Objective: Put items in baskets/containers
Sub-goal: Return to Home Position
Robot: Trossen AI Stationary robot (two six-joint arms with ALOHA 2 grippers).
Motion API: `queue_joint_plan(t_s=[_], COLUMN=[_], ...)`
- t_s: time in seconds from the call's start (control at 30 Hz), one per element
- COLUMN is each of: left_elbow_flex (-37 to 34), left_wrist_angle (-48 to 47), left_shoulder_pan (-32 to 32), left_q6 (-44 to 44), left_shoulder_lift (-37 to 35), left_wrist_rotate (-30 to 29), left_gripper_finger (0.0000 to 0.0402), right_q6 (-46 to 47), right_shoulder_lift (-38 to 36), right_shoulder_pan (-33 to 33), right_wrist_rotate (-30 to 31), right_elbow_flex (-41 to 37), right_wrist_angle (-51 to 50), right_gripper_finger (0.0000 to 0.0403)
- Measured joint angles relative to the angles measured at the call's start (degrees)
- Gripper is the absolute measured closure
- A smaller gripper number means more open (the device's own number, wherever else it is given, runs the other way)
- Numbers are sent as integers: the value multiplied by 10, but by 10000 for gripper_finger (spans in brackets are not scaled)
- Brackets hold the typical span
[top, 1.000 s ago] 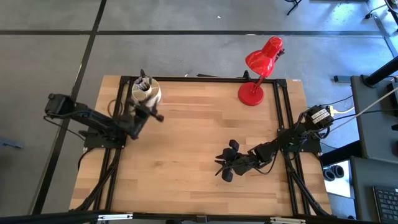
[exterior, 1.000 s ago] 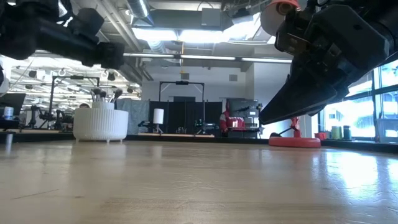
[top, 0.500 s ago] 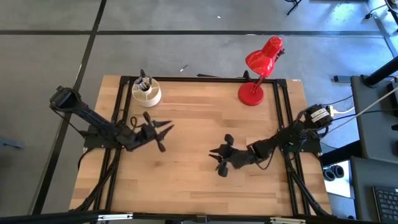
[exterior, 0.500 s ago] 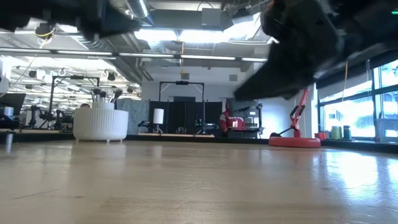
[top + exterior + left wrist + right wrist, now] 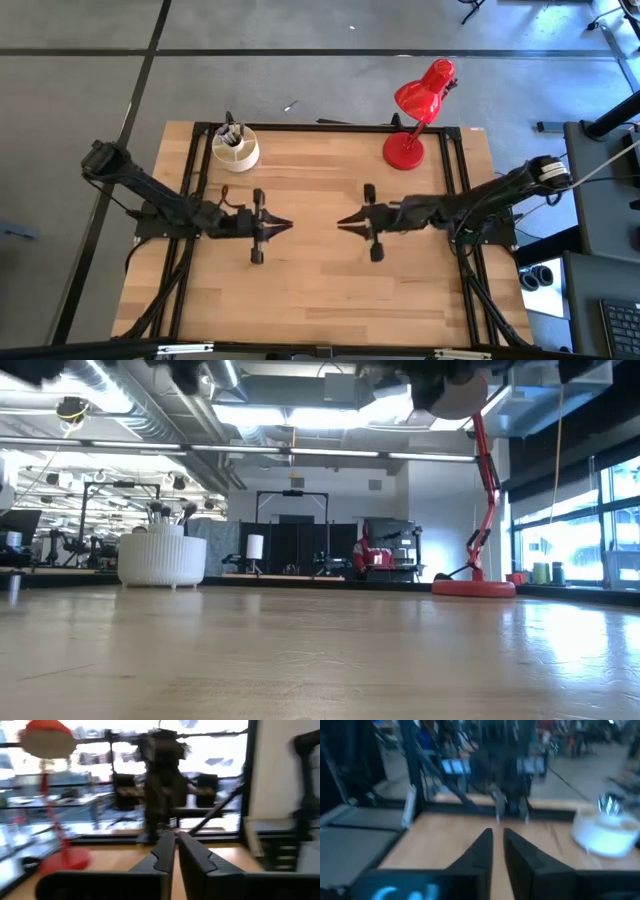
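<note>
The cream-white cup [image 5: 236,150] stands on the table near its far left corner, with several dark brushes [image 5: 229,131] upright in it. The low view shows the cup [image 5: 162,559] and the brush tips [image 5: 170,512] above its rim. My left gripper [image 5: 287,225] hangs level over the table's middle, pointing toward the right edge, shut and empty [image 5: 176,840]. My right gripper [image 5: 341,222] faces it, tip to tip, a short way apart. Its fingers stand a narrow gap apart with nothing between them [image 5: 498,836]. No brush shows on the table.
A red desk lamp stands with its round base [image 5: 404,152] at the far right of the table and its head [image 5: 425,90] over the far edge. The cup also shows in the right wrist view [image 5: 605,832]. A small thin thing [image 5: 290,105] lies on the floor beyond the far edge.
My left gripper has left the cup, swung toward the table's middle, tipped up to level and shut. My right gripper has risen from just above the table near the front, turned level toward the left edge, and narrowed its fingers. Both have risen to the low view's top edge.
</note>
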Motion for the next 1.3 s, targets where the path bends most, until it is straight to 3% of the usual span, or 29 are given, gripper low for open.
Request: queue_joint_plan(t_s=[0.1,0.3,0.47,0.63,0.8,1.0,1.17,1.3], left_elbow_flex=[-35,-43,-84,-170,-229,-217,-182,-179], left_wrist_angle=[108,143,137,81,30,-112,-279,-350], left_shoulder_pan=[46,89,65,54,75,109,125,128], left_q6=[-26,-57,3,18,-11,-10,-12,-21], left_shoulder_lift=[43,73,-59,-232,-337,-424,-504,-564], left_wrist_rotate=[83,112,83,35,41,122,121,107], left_gripper_finger=[398,400,399,400,400,400,399,400], right_q6=[-9,-12,-28,-21,28,74,72,68], right_shoulder_lift=[-20,-26,-94,-189,-275,-382,-464,-515], right_shoulder_pan=[-15,-22,-40,-62,-82,-102,-116,-122], right_wrist_rotate=[-39,-48,-64,-151,-174,-224,-224,-224], right_elbow_flex=[0,0,-7,-96,-216,-289,-305,-305], right_wrist_angle=[5,-43,-139,-64,40,53,-35,-121], right_gripper_finger=[393,399,399,400,401,397,396,396])
